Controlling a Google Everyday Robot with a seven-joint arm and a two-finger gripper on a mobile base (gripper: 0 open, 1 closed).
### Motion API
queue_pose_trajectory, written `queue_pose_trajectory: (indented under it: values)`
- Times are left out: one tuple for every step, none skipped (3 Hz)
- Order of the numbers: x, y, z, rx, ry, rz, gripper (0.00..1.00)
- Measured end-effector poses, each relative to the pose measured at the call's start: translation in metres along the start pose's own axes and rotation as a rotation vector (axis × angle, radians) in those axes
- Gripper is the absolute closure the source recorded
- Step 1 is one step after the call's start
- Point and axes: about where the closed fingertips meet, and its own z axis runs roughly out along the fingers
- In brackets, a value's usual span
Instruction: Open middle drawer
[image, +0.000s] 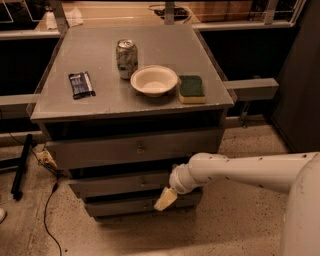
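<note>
Dim room with a speckled floor (240, 230) and a grey cabinet in the middle. On the tabletop (160, 45) there's a soda can (126, 58), a white bowl (154, 80) just right of it, a green sponge (191, 88) next to the bowl, and a dark snack packet (81, 84) off to the left. Three grey fronts sit below. The middle drawer (115, 184) is second down, set a bit further back than the top drawer (135, 148). A white arm (240, 172) reaches in from the right. The gripper (166, 199) is low at the cabinet front, over the seam between the middle drawer and the bottom drawer (125, 205), towards their right end. Honestly can't tell how far open it is, but it hasn't got hold of anything.
</note>
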Motion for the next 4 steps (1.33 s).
queue_pose_trajectory:
  values:
    - [0.002,-0.01,0.016,-0.004,-0.008,0.012,0.0]
    - [0.0,-0.021,0.031,-0.009,-0.014,0.011,0.0]
    - [-0.003,-0.03,0.039,-0.01,-0.019,0.002,0.0]
    - [-0.001,-0.027,0.048,-0.032,0.003,-0.016,0.0]
